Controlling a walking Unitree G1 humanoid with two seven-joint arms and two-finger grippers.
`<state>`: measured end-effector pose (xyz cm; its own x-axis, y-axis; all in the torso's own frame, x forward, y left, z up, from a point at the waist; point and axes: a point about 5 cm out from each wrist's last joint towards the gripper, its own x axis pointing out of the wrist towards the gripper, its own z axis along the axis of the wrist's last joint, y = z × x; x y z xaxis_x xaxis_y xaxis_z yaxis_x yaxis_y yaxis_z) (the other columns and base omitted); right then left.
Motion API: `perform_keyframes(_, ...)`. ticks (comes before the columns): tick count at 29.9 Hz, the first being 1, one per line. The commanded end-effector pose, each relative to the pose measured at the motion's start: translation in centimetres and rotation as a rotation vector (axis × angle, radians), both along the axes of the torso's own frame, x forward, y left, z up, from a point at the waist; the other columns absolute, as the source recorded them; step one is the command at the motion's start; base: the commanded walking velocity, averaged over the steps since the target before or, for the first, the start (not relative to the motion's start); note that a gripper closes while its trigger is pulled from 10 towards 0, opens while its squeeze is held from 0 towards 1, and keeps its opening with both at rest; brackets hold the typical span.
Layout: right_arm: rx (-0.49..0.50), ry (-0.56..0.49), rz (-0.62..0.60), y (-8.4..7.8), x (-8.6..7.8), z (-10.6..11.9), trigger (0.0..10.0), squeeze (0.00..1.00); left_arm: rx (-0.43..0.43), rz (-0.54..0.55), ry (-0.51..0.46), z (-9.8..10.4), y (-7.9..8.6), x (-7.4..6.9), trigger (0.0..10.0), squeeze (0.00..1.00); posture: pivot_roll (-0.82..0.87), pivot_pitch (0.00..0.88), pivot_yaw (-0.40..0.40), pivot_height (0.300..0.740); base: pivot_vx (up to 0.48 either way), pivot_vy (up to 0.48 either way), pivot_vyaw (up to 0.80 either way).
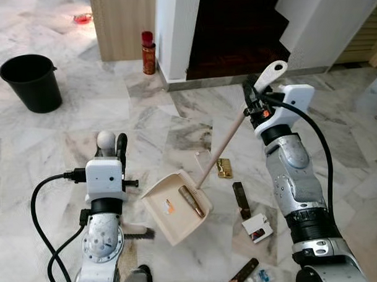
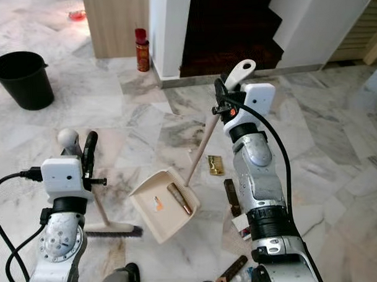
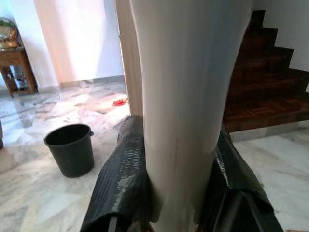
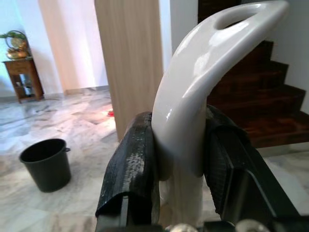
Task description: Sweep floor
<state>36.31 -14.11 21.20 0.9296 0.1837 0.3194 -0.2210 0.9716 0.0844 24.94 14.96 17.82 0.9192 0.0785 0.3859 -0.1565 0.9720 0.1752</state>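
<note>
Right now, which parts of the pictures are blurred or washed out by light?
Left wrist view: the white broom handle between the left gripper jaws is soft, and the bright wall behind it is overexposed. Right wrist view: the glossy cream dustpan handle carries glare streaks. Left eye view: sharp, with mild sheen on the marble floor.

- The right hand (image 2: 223,98) grips the top of a long cream handle (image 2: 203,145), in the upper right of the picture.
- The handle slants down to a cream dustpan (image 2: 163,207) on the marble floor (image 2: 337,148).
- A brown tube (image 2: 179,198) lies inside the dustpan.
- The left hand (image 2: 88,150), at 9 o'clock, holds the stick of a brush (image 2: 114,229) that rests on the floor.
- A black bucket (image 2: 22,79) stands at 10 o'clock.
- A red spray can (image 2: 142,50) stands at 12 o'clock beside a white wall.
- A small gold thing (image 2: 215,164) and a dark bar (image 2: 232,197) lie just right of the dustpan.
</note>
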Motion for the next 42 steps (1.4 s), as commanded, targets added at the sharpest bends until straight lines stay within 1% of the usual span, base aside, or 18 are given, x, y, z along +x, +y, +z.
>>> perform_keyframes(1, 0.039, -0.011, -0.021, -0.1, 0.1, 0.4, 10.0, 0.0, 0.028, -0.015, -0.065, 1.7, 0.2, -0.2, 10.0, 0.0, 0.02, 0.199, -0.132, 0.74, 0.0, 0.0, 0.0)
perform_keyframes(5, 0.04, -0.011, 0.005, 0.4, 0.1, 0.4, 10.0, 0.0, 0.04, 0.011, -0.062, 1.6, 0.7, -0.2, 10.0, 0.0, 0.02, 0.204, -0.135, 0.74, 0.0, 0.0, 0.0)
perform_keyframes(6, 0.039, -0.01, 0.021, 0.8, 0.0, 0.4, 10.0, 0.0, 0.041, 0.035, -0.056, 1.3, 1.2, -0.2, 10.0, 0.0, 0.02, 0.214, -0.142, 0.74, 0.0, 0.0, 0.0)
perform_keyframes(8, 0.037, -0.008, 0.025, 1.1, 0.0, 0.3, 10.0, 0.0, 0.052, 0.048, -0.054, 1.3, 1.6, -0.3, 10.0, 0.0, 0.02, 0.221, -0.139, 0.74, 0.0, 0.0, 0.47)
perform_keyframes(11, 0.053, 0.0, 0.019, 1.2, 0.0, -0.1, 10.0, 0.0, 0.061, 0.039, -0.042, 1.4, 1.9, -0.5, 10.0, 0.0, 0.03, 0.233, -0.098, 0.74, 0.255, 0.0, 0.66)
perform_keyframes(13, 0.057, -0.001, 0.009, 1.1, 0.0, -0.2, 10.0, 0.0, 0.065, 0.033, -0.038, 1.4, 1.9, -0.5, 10.0, 0.0, 0.03, 0.233, -0.093, 0.74, 0.264, 0.0, 0.54)
perform_keyframes(16, 0.092, 0.006, -0.007, 1.0, 0.1, -0.2, 10.0, 0.0, 0.074, 0.016, -0.041, 1.7, 2.0, -0.2, 10.0, 0.0, 0.03, 0.234, -0.066, 0.74, 0.265, 0.0, 0.13)
perform_keyframes(21, 0.099, 0.0, -0.007, 1.1, 0.0, -0.1, 10.0, 0.0, 0.088, -0.006, -0.054, 2.3, 1.8, 0.5, 10.0, 0.0, 0.03, 0.235, -0.054, 0.74, 0.269, 0.0, 0.0)
perform_keyframes(28, 0.098, 0.003, 0.004, 1.4, 0.0, -0.2, 10.0, 0.0, 0.086, -0.006, -0.054, 2.4, 1.8, 0.4, 10.0, 0.0, 0.04, 0.238, -0.058, 0.74, 0.285, 0.0, 0.0)
perform_keyframes(31, 0.082, -0.008, 0.034, 2.1, 0.0, -0.1, 10.0, 0.0, 0.09, 0.005, -0.05, 2.4, 2.1, 0.2, 10.0, 0.0, 0.05, 0.237, -0.062, 0.74, 0.287, 0.0, 0.0)
perform_keyframes(32, 0.082, -0.008, 0.034, 2.1, 0.0, -0.1, 10.0, 0.0, 0.09, 0.005, -0.05, 2.4, 2.1, 0.2, 10.0, 0.0, 0.05, 0.237, -0.062, 0.74, 0.289, 0.0, 0.0)
perform_keyframes(35, 0.082, -0.01, 0.037, 2.3, 0.0, 0.0, 10.0, 0.0, 0.09, 0.008, -0.051, 2.4, 2.2, 0.1, 10.0, 0.0, 0.05, 0.237, -0.062, 0.74, 0.292, 0.0, 0.66)
perform_keyframes(38, 0.099, -0.005, 0.049, 2.4, 0.0, -0.1, 10.0, 0.0, 0.09, 0.006, -0.052, 2.4, 2.0, 0.2, 10.0, 0.0, 0.05, 0.225, -0.062, 0.74, 0.291, 0.0, 0.56)
perform_keyframes(42, 0.116, 0.008, 0.047, 2.3, 0.0, -0.2, 10.0, 0.0, 0.09, 0.003, -0.054, 2.4, 2.0, 0.2, 10.0, 0.0, 0.05, 0.221, -0.062, 0.74, 0.292, 0.0, 0.0)
